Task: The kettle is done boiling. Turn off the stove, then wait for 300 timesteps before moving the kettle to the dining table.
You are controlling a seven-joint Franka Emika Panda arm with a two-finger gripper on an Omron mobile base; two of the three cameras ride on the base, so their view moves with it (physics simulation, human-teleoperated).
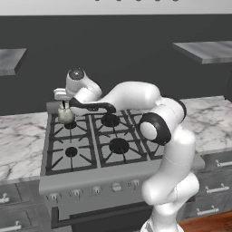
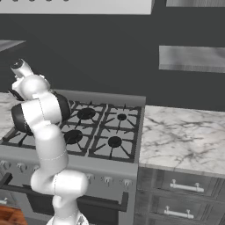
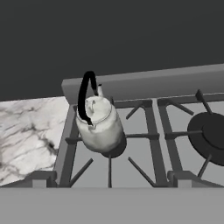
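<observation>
Left base view: kettle (image 1: 65, 115) parked on the back-left burner of the stove (image 1: 97, 156), right up near the rear left corner of the cooktop; squat silver body, thin black handle standing up; arm bent over from the lower right, hand (image 1: 63, 96) hanging directly above the kettle; can't tell from here whether touching the handle or just above it; jaws hidden behind the hand, so no call on wide or narrow.

Hand view: looking down on the kettle (image 3: 99, 124) sitting on its grate, tilted-looking because of the camera roll; black handle (image 3: 86, 97) arching up over the lid; marble surface (image 3: 27, 135) just beside the stove's left edge; next burner (image 3: 212, 131) off to the right, well apart from the kettle; raised back ledge of the stove (image 3: 148, 83) running right behind it; dark wall beyond.

Right base view: arm stacked up at the left, blocking the kettle's corner; four burners visible on the stove (image 2: 105, 127); row of front knobs (image 2: 107, 180) along the front panel; marble surface (image 2: 184, 136) touching the stove's right edge; drawers (image 2: 180, 197) underneath that.
</observation>
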